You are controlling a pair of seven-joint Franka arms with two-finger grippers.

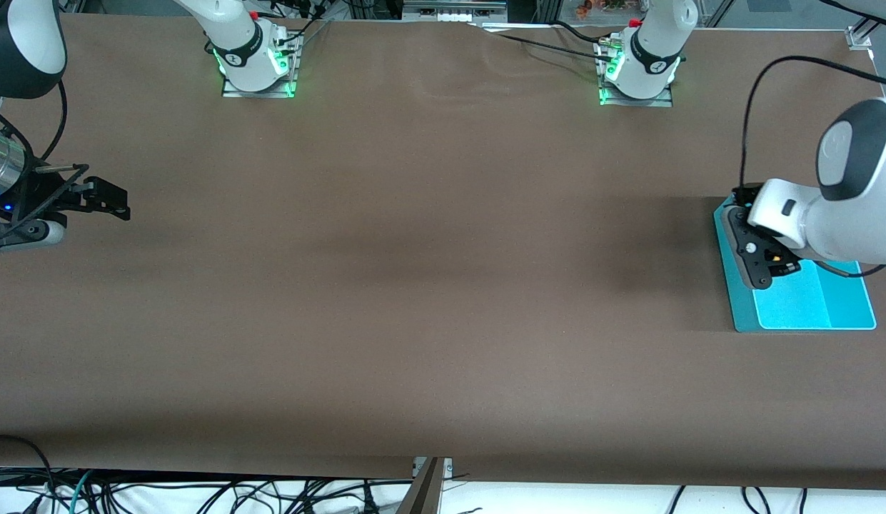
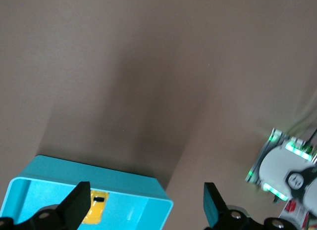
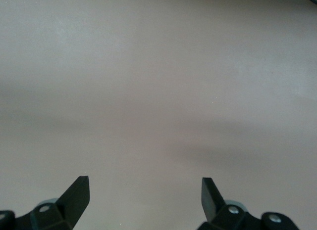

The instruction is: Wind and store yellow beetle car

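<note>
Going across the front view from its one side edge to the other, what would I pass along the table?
Right claw over bare table → right arm's base → left arm's base → left claw over the turquoise box holding the yellow beetle car.

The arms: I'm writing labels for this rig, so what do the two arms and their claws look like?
Both arms are glossy white with dark grey joint caps, on metal base plates lit green. A black cable loops along each. The left claw and right claw are matte black, each with two flat, tapered fingers on a black body with silver screws.

Yellow beetle car (image 2: 95,207) in teal box (image 2: 124,183)
</note>
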